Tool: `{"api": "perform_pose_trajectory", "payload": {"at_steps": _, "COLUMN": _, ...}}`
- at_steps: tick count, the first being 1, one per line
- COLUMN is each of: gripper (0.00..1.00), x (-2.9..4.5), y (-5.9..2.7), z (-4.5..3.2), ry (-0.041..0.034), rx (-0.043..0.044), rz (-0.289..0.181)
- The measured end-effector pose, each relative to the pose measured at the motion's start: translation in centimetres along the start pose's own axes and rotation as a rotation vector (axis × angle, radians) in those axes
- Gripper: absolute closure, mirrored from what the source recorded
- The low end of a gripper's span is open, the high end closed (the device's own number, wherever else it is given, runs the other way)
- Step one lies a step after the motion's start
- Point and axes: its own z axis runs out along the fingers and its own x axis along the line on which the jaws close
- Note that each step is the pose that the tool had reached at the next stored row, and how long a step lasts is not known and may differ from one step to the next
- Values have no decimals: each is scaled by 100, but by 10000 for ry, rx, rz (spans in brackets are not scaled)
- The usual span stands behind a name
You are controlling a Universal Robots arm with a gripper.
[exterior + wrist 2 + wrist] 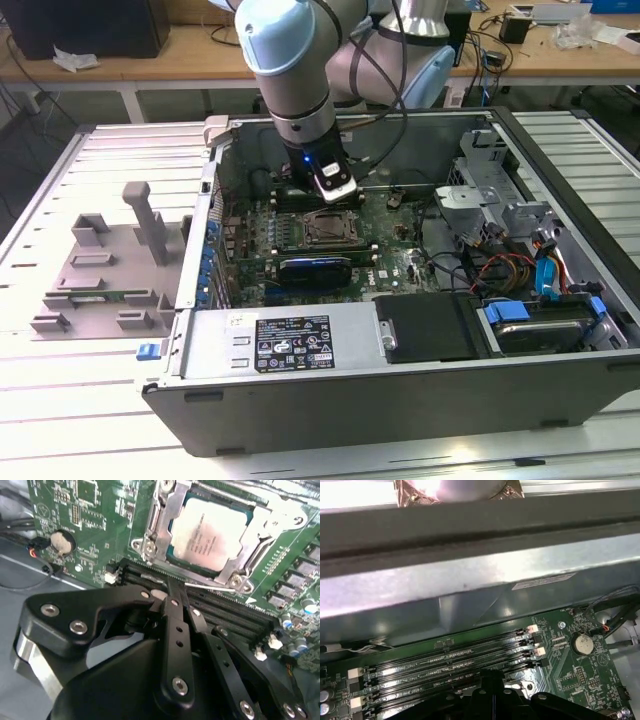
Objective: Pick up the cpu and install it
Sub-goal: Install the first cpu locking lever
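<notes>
**Technician A:** What was the pose of the arm?

**Technician B:** In the exterior view, the arm (290, 70) reached down from above into the open computer case (400, 390), with its wrist section nearly vertical. The gripper (333, 196) hung over the green motherboard (390, 225), near the case's far wall and just beyond the socket (327, 229).

**Technician A:** And the state of the pincer?

**Technician B:** In the second wrist view, the two black fingers (176, 611) were pressed together, tip against tip, with nothing between them. The tips stood over the black memory slots (220, 611), just beside the socket frame.

**Technician A:** Where was the cpu?

**Technician B:** The cpu (209, 534) lay flat inside the metal-framed socket on the motherboard, silvery top facing up, apart from the fingers. The frame surrounded it on all sides.

**Technician A:** Anything else of note?

**Technician B:** A round coin battery (61, 542) sat on the board, to one side of the socket. In the first wrist view, the memory slots (455, 662) ran parallel to the grey case wall (480, 575). A grey parts tray (105, 270) rested on the tabletop (60, 400), beside the case on the exterior view's left.
</notes>
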Motion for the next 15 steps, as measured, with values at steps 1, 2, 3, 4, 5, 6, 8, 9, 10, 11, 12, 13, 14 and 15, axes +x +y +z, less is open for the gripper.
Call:
{"api": "perform_pose_trajectory", "payload": {"at_steps": 1, "gripper": 89, "x": 5, "y": 0, "z": -1, "ry": -8, "rx": -2, "rz": -1}}
{"api": "perform_pose_trajectory", "payload": {"at_steps": 2, "gripper": 89, "x": 12, "y": 0, "z": -2, "ry": -18, "rx": -4, "rz": -4}}
{"api": "perform_pose_trajectory", "payload": {"at_steps": 3, "gripper": 89, "x": 25, "y": 2, "z": -4, "ry": -34, "rx": -7, "rz": -7}}
{"api": "perform_pose_trajectory", "payload": {"at_steps": 4, "gripper": 89, "x": 46, "y": 6, "z": -7, "ry": -53, "rx": -12, "rz": -9}}
{"api": "perform_pose_trajectory", "payload": {"at_steps": 5, "gripper": 89, "x": 69, "y": 9, "z": -10, "ry": -77, "rx": -16, "rz": -9}}
{"api": "perform_pose_trajectory", "payload": {"at_steps": 6, "gripper": 89, "x": 77, "y": 10, "z": -9, "ry": -101, "rx": -22, "rz": -12}}
{"api": "perform_pose_trajectory", "payload": {"at_steps": 8, "gripper": 89, "x": 83, "y": 6, "z": 2, "ry": -199, "rx": -46, "rz": -34}}
{"api": "perform_pose_trajectory", "payload": {"at_steps": 9, "gripper": 89, "x": 85, "y": 5, "z": 6, "ry": -235, "rx": -54, "rz": -43}}
{"api": "perform_pose_trajectory", "payload": {"at_steps": 10, "gripper": 89, "x": 86, "y": 3, "z": 10, "ry": -263, "rx": -62, "rz": -51}}
{"api": "perform_pose_trajectory", "payload": {"at_steps": 11, "gripper": 89, "x": 87, "y": 2, "z": 14, "ry": -294, "rx": -70, "rz": -58}}
{"api": "perform_pose_trajectory", "payload": {"at_steps": 12, "gripper": 89, "x": 91, "y": -1, "z": 24, "ry": -344, "rx": -84, "rz": -69}}
{"api": "perform_pose_trajectory", "payload": {"at_steps": 13, "gripper": 89, "x": 98, "y": -6, "z": 38, "ry": -383, "rx": -93, "rz": -80}}
{"api": "perform_pose_trajectory", "payload": {"at_steps": 14, "gripper": 89, "x": 100, "y": -9, "z": 43, "ry": -393, "rx": -96, "rz": -84}}
{"api": "perform_pose_trajectory", "payload": {"at_steps": 15, "gripper": 89, "x": 101, "y": -10, "z": 46, "ry": -399, "rx": -97, "rz": -86}}
